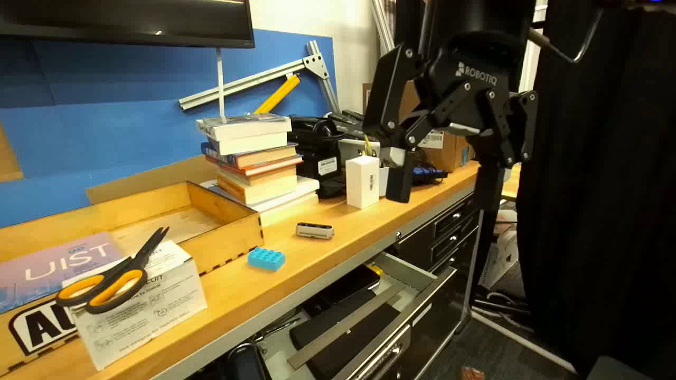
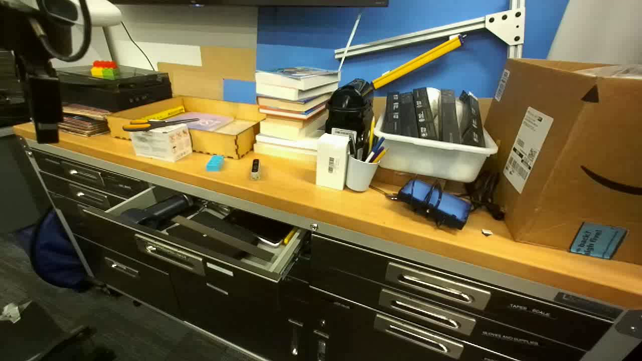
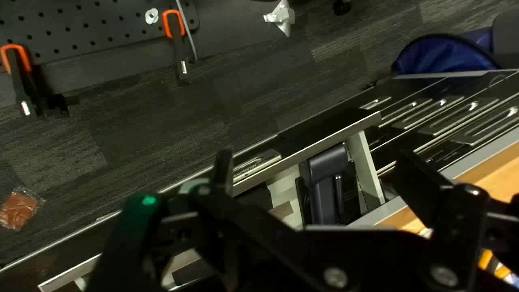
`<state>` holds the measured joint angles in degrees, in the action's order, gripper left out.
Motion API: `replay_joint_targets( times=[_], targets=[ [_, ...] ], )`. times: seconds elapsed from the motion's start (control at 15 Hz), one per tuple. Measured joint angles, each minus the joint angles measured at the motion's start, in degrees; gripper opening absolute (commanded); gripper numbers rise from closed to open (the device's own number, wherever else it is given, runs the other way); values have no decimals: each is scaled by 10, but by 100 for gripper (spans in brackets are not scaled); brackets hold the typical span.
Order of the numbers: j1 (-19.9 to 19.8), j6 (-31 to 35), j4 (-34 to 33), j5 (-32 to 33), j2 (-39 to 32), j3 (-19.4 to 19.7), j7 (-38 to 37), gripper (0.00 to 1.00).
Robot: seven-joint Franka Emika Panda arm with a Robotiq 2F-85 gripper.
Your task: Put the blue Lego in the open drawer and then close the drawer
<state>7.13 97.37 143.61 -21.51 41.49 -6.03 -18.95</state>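
Note:
The blue Lego, a small bright cyan brick, lies on the wooden bench top near its front edge in both exterior views (image 1: 266, 258) (image 2: 214, 163). It does not show in the wrist view. The drawer, wide and dark grey, stands pulled out below the bench top (image 1: 430, 311) (image 2: 251, 277) and holds dark items; its front rim also shows in the wrist view (image 3: 308, 152). My gripper (image 1: 443, 182) is open with nothing between its fingers, raised above bench height and apart from the Lego. In the wrist view its spread fingers (image 3: 320, 174) frame part of the drawer.
Yellow-handled scissors (image 1: 113, 282) lie on a white box (image 1: 153, 311) beside the Lego. A small dark block (image 1: 315, 230), a wooden tray (image 1: 227, 208), stacked books (image 1: 253, 169) and an upright white box (image 1: 363, 182) stand on the bench. A dark tool (image 3: 328, 170) lies inside the drawer.

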Motion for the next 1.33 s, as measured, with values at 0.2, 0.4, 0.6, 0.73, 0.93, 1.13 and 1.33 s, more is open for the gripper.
replay_joint_targets(
  times=[0.2, 0.4, 0.6, 0.73, 0.93, 1.13, 1.33],
  targets=[
    [0, 1, -7, 0, 2, 0, 0, 100],
    [0, 1, -7, 0, 2, 0, 0, 100],
    [-4, 2, -6, 0, 0, -4, 0, 100],
    [-12, 31, -14, 1, -20, -23, -2, 100],
    [-15, 103, -55, 23, -104, -71, -9, 100],
    [-22, 159, -107, 93, -216, -117, -32, 100],
    [-37, 189, -174, 199, -328, -146, -64, 100]
  ],
)
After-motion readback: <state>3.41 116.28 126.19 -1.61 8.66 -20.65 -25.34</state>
